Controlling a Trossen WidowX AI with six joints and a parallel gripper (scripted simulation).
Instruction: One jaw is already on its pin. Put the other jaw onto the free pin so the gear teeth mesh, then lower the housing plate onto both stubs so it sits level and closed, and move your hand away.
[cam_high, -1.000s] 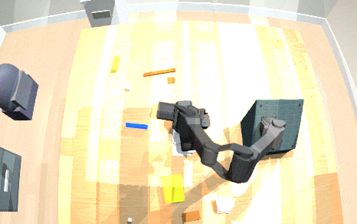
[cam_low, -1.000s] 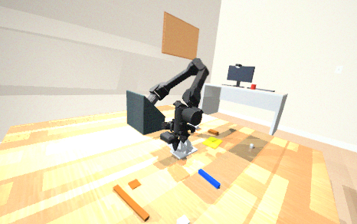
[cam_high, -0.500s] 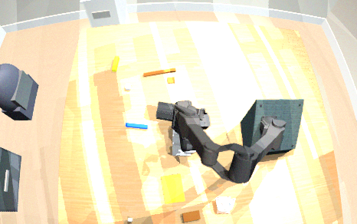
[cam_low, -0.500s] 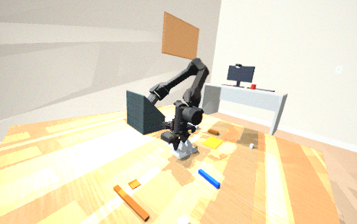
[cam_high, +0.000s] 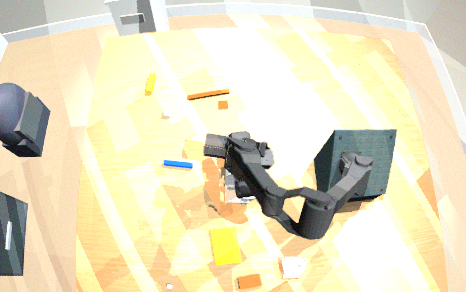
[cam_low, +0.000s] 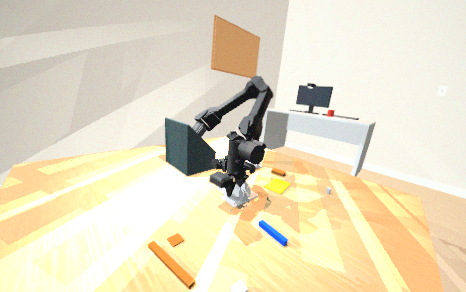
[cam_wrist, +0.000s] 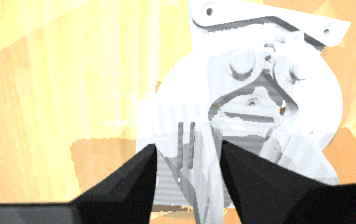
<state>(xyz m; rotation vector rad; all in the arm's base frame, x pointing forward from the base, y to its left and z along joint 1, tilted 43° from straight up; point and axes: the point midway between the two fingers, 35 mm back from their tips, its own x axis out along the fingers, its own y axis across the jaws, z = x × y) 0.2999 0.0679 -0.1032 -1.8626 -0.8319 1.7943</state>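
Pincer (cam_high: 244, 187) (cam_low: 239, 187) (cam_wrist: 187, 149): pinching a white lever (cam_wrist: 209, 170), low over the table (cam_high: 125, 200) (cam_low: 100, 220).
Lever: above the white base (cam_high: 231, 196) (cam_low: 237, 201) (cam_wrist: 172, 192), beside a second lever (cam_wrist: 312, 160).
Teeth: mesh cannot be told.
Yellow slab (cam_high: 225, 246) (cam_low: 277, 186): flat, near the base.
Blue bar (cam_high: 178, 164) (cam_low: 273, 233): apart, on the table.

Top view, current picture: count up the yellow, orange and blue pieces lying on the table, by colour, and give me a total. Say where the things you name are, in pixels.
Yellow: 2, a short yellow bar (cam_high: 151, 84) and a flat yellow piece (cam_high: 225, 246) (cam_low: 277, 186)
Orange: 3, a long orange bar (cam_high: 208, 94) (cam_low: 171, 264), a small orange square (cam_high: 223, 105) (cam_low: 175, 240) and an orange block (cam_high: 249, 281) (cam_low: 278, 172)
Blue: 1, a blue bar (cam_high: 178, 164) (cam_low: 273, 233)
Total: 6
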